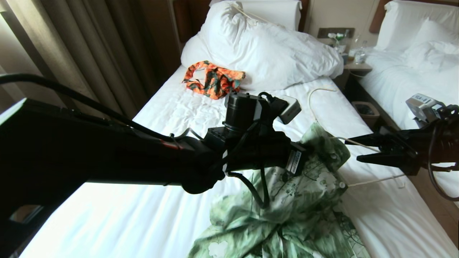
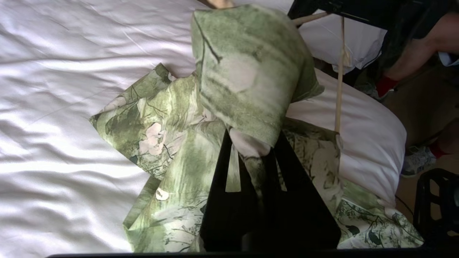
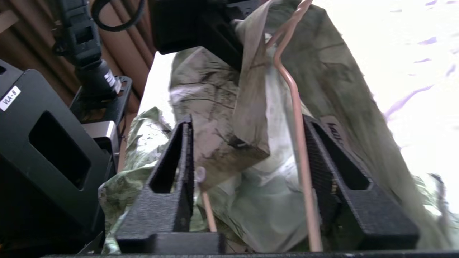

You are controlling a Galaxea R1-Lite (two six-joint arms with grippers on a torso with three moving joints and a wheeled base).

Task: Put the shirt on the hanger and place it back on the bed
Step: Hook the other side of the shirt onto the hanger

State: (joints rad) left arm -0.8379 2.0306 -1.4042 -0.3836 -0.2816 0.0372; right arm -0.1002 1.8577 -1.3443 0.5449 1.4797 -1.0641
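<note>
Bright daylight falls on the white wrinkled bed sheet [image 1: 136, 215], which glares blank white beside the right gripper [image 3: 247, 179]. The black left arm [image 1: 107, 157] looks very dark. The green flowered shirt [image 2: 247, 71] looks slightly blurred.

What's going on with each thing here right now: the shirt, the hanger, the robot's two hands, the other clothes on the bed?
shirt: crumpled on the bed, one part lifted, only partly on the hanger.
hanger: partly inside the shirt, one end sticking out.
left hand: shut on shirt fabric.
right hand: open, jaws either side of the hanger wire.
orange patterned garment: bunched by the pillow, untouched.
</note>
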